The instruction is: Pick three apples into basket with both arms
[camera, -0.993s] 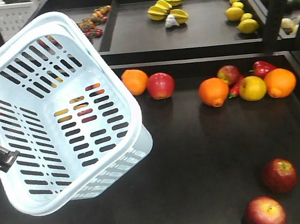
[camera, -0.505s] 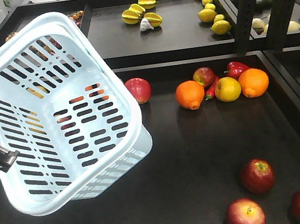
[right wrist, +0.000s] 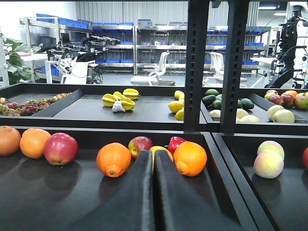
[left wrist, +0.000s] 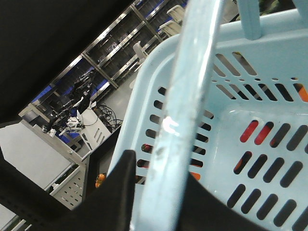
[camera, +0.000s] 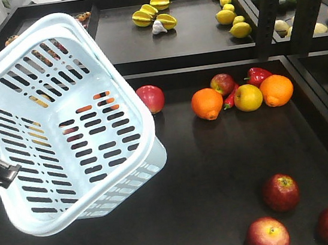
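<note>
While basket (camera: pixel 148 130) tilts, apples (camera: pixel 281 192) seemingly lie near tray's (camera: pixel 218 164) front edge

basket (camera: pixel 156 154) hanging over the surface's (camera: pixel 218 169) left side, three apples (camera: pixel 281 192) bunched in the near right corner, fruit row (camera: pixel 248 97) along the far edge, lone apple (camera: pixel 151 98) between row and basket

Basket (camera: pixel 148 161): pale blue-white, patterned with rows of dark slots. Right of the basket, three apples (camera: pixel 281 192): deep red, yellow-flecked near the stems, on a black shelf (camera: pixel 207 171). My right gripper (right wrist: pixel 154 192): matte black.
</note>
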Robot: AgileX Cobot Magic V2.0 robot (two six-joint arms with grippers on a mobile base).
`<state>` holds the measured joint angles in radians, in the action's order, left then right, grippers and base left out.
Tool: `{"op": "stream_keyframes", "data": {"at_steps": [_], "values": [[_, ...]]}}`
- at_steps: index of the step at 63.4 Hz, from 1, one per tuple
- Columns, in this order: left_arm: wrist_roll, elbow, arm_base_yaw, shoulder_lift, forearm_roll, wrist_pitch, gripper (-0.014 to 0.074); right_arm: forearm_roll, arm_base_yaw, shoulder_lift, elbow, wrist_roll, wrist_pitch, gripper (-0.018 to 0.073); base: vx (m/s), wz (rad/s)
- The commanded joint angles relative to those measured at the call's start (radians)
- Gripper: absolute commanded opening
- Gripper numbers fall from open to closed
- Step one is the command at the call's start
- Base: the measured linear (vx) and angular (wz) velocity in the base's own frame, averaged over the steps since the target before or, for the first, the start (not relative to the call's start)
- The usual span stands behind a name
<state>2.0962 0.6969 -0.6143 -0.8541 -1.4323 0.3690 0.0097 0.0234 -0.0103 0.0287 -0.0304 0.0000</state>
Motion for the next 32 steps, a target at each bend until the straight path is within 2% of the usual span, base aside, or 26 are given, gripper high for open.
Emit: {"op": "stream_keyframes", "data": {"at_steps": [1, 32], "values": [[-0.007, 0.030, -0.002, 0.014, 0.027, 0.019, -0.0008, -0.010, 0.001, -0.011, 0.015, -0.005, -0.071, -0.0009, 0.00, 0.00], [-0.007, 0.030, -0.002, 0.014, 0.027, 0.019, -0.0008, -0.002, 0.001, -0.011, 0.014, -0.005, -0.093, -0.0009, 0.00, 0.00]]}}
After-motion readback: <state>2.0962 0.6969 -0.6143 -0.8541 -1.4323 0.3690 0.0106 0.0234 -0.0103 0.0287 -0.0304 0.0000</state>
